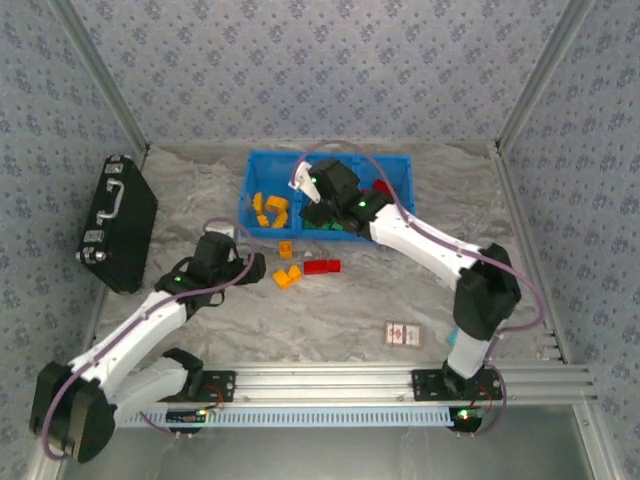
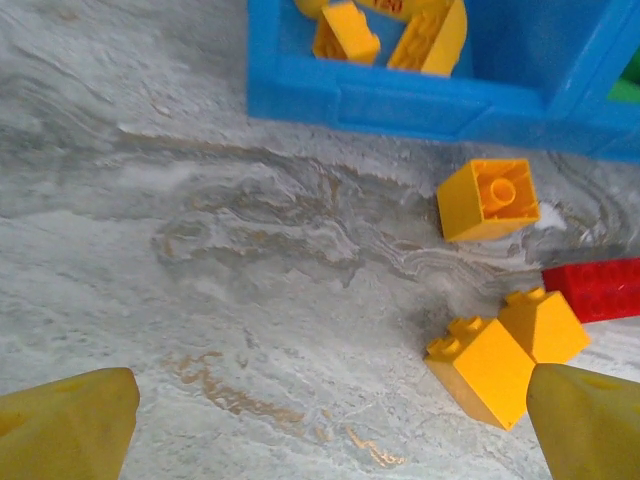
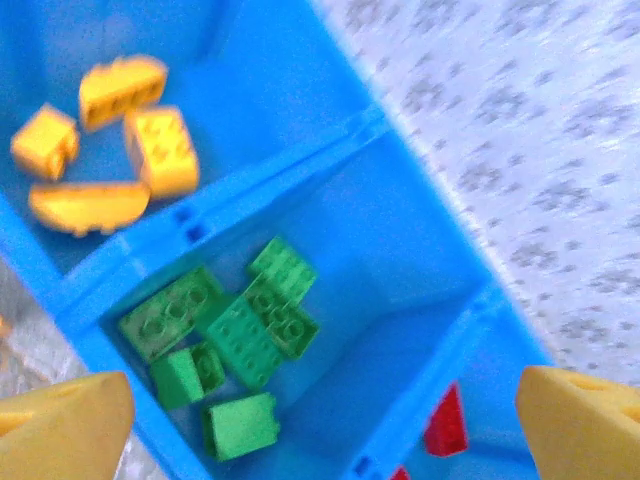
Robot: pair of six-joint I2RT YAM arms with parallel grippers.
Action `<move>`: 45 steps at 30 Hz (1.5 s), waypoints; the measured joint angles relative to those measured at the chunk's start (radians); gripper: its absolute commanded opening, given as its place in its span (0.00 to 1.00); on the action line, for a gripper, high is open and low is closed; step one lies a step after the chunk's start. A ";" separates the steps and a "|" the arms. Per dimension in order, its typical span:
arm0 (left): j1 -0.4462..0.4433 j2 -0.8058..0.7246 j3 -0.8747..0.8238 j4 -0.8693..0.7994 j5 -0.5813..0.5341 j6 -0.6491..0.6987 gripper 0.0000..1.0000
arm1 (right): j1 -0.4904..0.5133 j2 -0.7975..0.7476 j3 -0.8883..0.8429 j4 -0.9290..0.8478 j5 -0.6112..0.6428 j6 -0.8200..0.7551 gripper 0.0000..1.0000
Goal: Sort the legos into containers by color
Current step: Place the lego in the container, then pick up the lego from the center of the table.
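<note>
Left wrist view: the left claw (image 2: 325,428) has its yellow fingers spread wide, with nothing between them.
Target legos: a pair of small orange plastic bricks (image 2: 505,355) lies on the grey table (image 2: 230,230). The 2 touch each other.
Key relation: the pair lies ahead of the left claw and to its right, very near the right fingertip (image 2: 590,420). I judge the claw must shift right before it comes down.
Other loose legos: 1 orange plastic cube (image 2: 488,198) and 1 long red plastic brick (image 2: 597,288) lie further ahead, before the bright blue plastic bin (image 2: 400,100).
Long axis: the red brick runs roughly parallel to the front wall of the bin.
Nearer arm: the left one, by my judgement.
Right wrist view: the right claw (image 3: 320,428) is also spread wide and holds nothing, above the middle compartment with the green plastic bricks (image 3: 235,340).
Sorted legos: yellow bricks (image 3: 120,130) are in 1 neighbouring compartment and a red brick piece (image 3: 447,420) in the other.
Difference of views: the top external view gives the pair as 2 small orange spots, while the left wrist view shows the 2 bricks larger.
</note>
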 measured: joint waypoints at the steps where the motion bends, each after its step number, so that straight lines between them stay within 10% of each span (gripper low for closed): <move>1: -0.015 0.033 0.000 0.016 -0.005 -0.003 0.99 | 0.002 -0.027 -0.001 0.007 0.019 0.015 0.99; 8: -0.074 0.250 0.064 0.098 -0.018 -0.019 0.98 | 0.016 -0.251 -0.180 0.127 0.144 0.027 0.99; 19: -0.142 0.461 0.206 0.200 -0.003 -0.029 0.97 | -0.133 -0.597 -0.537 0.244 0.003 0.145 0.99; 45: -0.153 0.673 0.242 0.351 -0.001 -0.052 0.67 | -0.197 -0.681 -0.580 0.174 -0.109 0.226 0.90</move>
